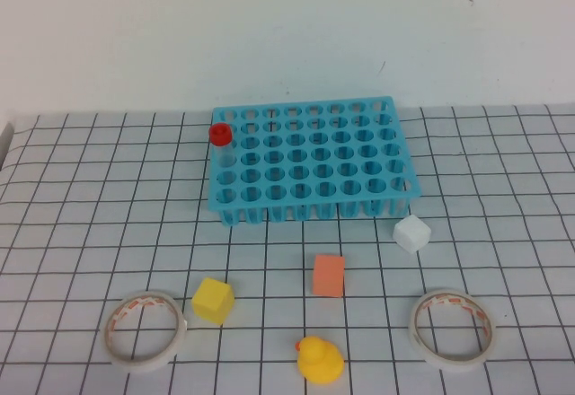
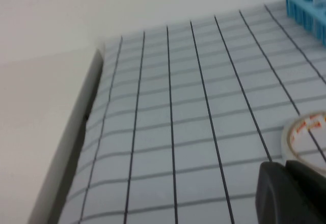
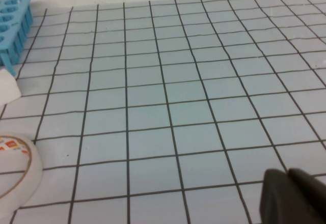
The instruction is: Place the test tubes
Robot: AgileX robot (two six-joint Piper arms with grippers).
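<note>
The left gripper [image 2: 286,169], pressed together, hangs low over the gridded mat [image 2: 178,132] beside a tape roll [image 2: 305,132]. The right gripper [image 3: 288,175], likewise closed, hangs near the other roll [image 3: 15,168]. One red-capped test tube [image 1: 221,146] stands upright at the blue rack's [image 1: 310,157] left edge, upper centre of the high view. It looks light, smooth and breakable, so pinch below the cap. Blocks [image 1: 213,300] and a duck [image 1: 320,359] crowd the front, while the sides lie open.

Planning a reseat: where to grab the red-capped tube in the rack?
By the red cap, from straight above: the test tube stands upright at the left edge of the rack, body sunk in its hole. Left gripper and right gripper hang shut near the tape rolls.
</note>
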